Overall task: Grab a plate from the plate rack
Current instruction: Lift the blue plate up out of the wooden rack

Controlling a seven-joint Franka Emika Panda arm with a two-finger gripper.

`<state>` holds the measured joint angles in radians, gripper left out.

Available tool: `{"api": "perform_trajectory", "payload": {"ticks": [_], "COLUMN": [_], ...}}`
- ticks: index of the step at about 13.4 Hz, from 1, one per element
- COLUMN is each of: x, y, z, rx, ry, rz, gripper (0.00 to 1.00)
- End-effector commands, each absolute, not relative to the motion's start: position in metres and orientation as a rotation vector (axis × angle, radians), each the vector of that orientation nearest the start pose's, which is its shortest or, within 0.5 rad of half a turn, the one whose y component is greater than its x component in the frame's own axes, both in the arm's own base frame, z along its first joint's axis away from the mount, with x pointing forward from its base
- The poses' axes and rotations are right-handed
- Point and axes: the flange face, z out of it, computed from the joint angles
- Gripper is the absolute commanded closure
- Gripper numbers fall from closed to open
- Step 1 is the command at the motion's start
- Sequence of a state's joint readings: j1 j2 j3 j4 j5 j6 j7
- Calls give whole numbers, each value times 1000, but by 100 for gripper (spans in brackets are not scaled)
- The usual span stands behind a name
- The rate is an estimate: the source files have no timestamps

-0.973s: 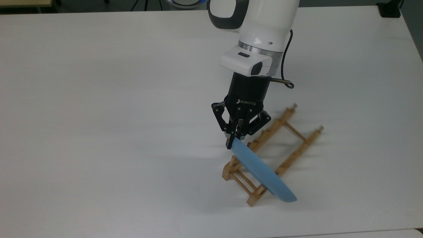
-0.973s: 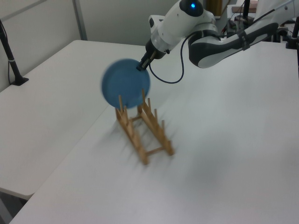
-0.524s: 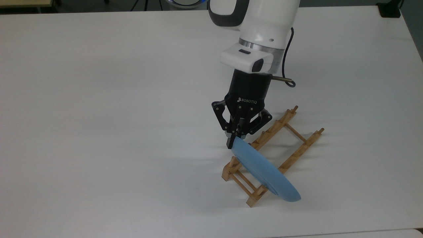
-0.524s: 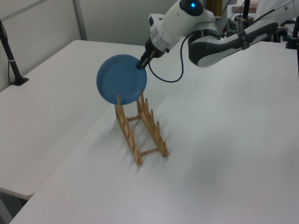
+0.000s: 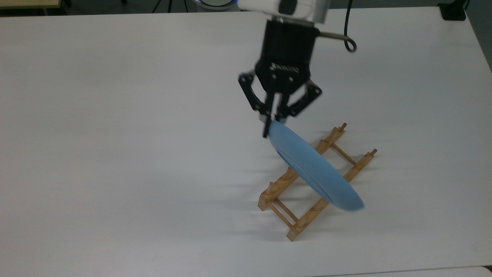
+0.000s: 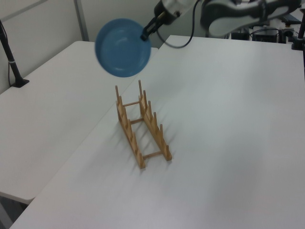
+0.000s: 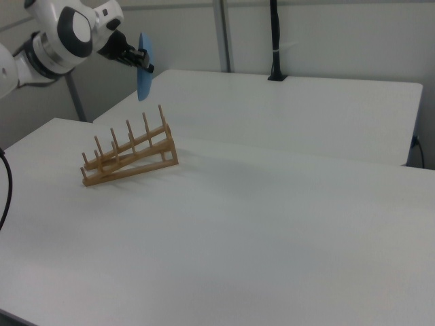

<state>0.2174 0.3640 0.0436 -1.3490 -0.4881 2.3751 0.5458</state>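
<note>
**A:** Where's the plate (image 5: pixel 313 169) sitting?

**B:** It isn't sitting anywhere. In the left view the plate (image 6: pixel 122 47) hangs in the air above the plate rack (image 6: pixel 140 125), clear of the peg tips, with its hollow face turned toward the camera. In the right view you see the plate (image 7: pixel 143 66) edge-on, upright, above the taller end of the plate rack (image 7: pixel 129 156).

**A:** And the jaws?

**B:** The gripper (image 5: pixel 272 122) has its jaws pinched tight on the plate's rim. In the top view that grip is at about 11 o'clock on the plate; in the left view the gripper (image 6: pixel 144 34) holds the rim at about 2 o'clock.

**A:** What about the rack itself?

**B:** The plate rack (image 5: pixel 307 188) stands on the white counter (image 5: pixel 115 134) with no plate in its slots. In the top view it runs from about 7 o'clock to 1 o'clock, and the plate crosses over its middle, slanting from 11 to 5 o'clock.

**A:** Anything else around?

**B:** A black cable (image 5: pixel 348 38) loops off the wrist at the top view's upper edge. A dark post (image 7: pixel 274 41) stands at the counter's far side in the right view.
</note>
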Motion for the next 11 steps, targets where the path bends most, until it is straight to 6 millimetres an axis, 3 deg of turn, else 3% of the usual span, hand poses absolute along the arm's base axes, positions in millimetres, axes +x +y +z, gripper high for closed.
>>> {"api": "perform_trajectory", "payload": {"ticks": [1, 4, 5, 6, 8, 9, 11], "x": [665, 634, 625, 612, 593, 589, 592], "y": [135, 79, 63, 34, -30, -50, -75], "z": [616, 631, 632, 625, 590, 562, 508], "rx": [-3122, -3135, -3131, -3115, -3022, -3000, -2975], "ry": [-11, -153, -214, -333, -503, -499, -449], "rz": [-877, -494, -390, -202, 97, 171, 149], "gripper": [100, 100, 100, 100, 100, 100, 100]}}
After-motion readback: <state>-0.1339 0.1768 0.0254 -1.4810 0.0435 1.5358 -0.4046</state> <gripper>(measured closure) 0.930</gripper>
